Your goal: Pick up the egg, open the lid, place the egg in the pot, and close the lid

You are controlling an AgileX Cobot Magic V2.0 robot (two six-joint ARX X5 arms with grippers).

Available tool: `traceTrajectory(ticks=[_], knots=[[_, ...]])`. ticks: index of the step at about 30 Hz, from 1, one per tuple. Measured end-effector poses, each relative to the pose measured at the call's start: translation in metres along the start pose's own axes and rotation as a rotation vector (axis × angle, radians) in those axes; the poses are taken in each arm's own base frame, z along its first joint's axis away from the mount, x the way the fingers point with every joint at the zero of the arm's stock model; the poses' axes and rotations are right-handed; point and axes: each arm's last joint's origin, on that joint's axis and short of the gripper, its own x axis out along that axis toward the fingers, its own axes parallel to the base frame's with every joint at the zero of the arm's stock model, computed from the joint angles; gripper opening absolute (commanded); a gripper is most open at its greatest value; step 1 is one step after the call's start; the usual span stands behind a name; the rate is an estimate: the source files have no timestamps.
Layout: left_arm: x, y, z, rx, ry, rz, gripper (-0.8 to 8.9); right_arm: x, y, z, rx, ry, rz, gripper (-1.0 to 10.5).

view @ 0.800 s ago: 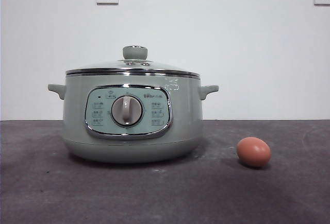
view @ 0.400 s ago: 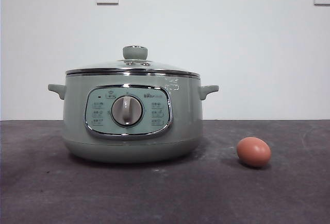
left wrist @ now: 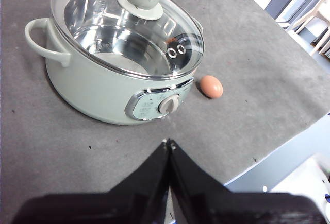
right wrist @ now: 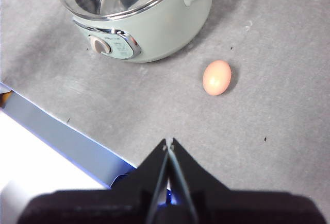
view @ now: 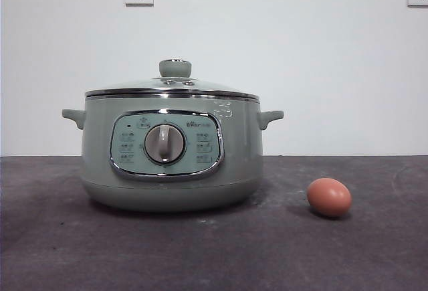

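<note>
On the pot (view: pixel 170 154), unreadable panel print.

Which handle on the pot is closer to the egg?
The handle on the egg's side of the pot, seen at the right in the front view. The other handle sticks out from the far side, away from the egg.

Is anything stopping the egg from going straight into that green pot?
Yes. The lid sits shut on the pot, covering its opening. The egg lies on the table beside the pot, with bare table between it and the right end effector.
</note>
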Motion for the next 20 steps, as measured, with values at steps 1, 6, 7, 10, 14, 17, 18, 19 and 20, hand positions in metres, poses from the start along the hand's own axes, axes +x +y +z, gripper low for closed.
traceTrajectory(ticks=[1, 6, 7, 10, 14, 17, 18, 19, 20], knots=[[0.0005, 0.0003, 0.0002, -0.002, 0.003, -0.001, 0.35, 0.0001, -0.0001, 0.0001, 0.000, 0.001, 0.000, 0.1], [0.0022, 0.0016, 0.0010, -0.012, 0.012, -0.001, 5.91, 0.0001, -0.0001, 0.0001, 0.008, 0.000, -0.001, 4.7], [0.0025, 0.0018, 0.0010, -0.013, 0.014, -0.001, 5.98, 0.0002, -0.0002, 0.0002, 0.017, 0.000, -0.001, 5.7], [0.0025, 0.0018, 0.0011, -0.014, 0.014, -0.001, 5.98, 0.0005, -0.0004, 0.0005, 0.032, 0.000, -0.001, 6.3], [0.0012, 0.0008, 0.0021, -0.011, 0.011, -0.001, 5.98, 0.0014, -0.0009, 0.0010, 0.042, 0.004, 0.000, 6.3], [-0.0022, -0.0018, 0.0056, 0.000, -0.004, -0.002, 5.98, 0.0029, -0.0018, 0.0018, 0.048, 0.011, 0.001, 6.3], [-0.0033, -0.0027, 0.0066, 0.003, -0.009, -0.002, 5.98, 0.0036, -0.0023, 0.0023, 0.049, 0.014, 0.001, 6.3], [-0.0038, -0.0031, 0.0071, 0.005, -0.012, -0.003, 5.98, 0.0045, -0.0026, 0.0027, 0.053, 0.018, 0.003, 6.3], [-0.0039, -0.0032, 0.0073, 0.005, -0.013, -0.003, 5.98, 0.0054, -0.0028, 0.0032, 0.053, 0.022, 0.005, 6.3]])
